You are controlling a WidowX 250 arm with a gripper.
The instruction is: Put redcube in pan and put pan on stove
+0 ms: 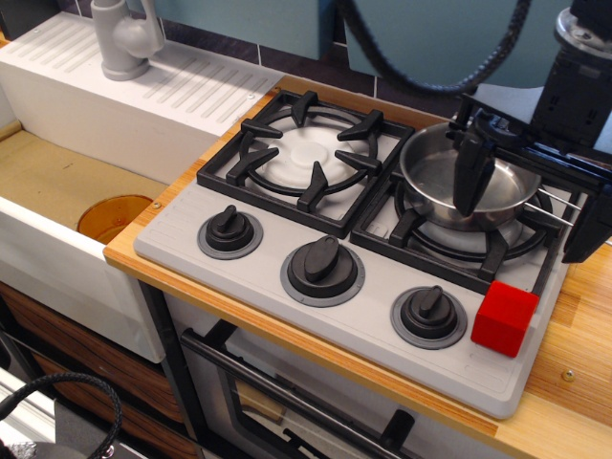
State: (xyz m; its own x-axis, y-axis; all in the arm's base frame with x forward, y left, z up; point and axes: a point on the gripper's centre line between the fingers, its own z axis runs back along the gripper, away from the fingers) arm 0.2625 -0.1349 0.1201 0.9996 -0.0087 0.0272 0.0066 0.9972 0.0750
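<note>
On right grate: shiny steel pan (469, 186); black hand (528, 208) spread wide, straddling it; glossy redcube (504, 318) on stove (287, 311) corner.

Arm is coming in from upper right, wrist angling down-left. Gripper (531, 196) is hanging open, jaws spread wide: near finger (472, 172) is pointing down at left, far finger (585, 225) is sitting low at right edge.

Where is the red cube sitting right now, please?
The red cube sits on the stove's front right corner, just right of the rightmost knob and in front of the burner holding the pan.
</note>
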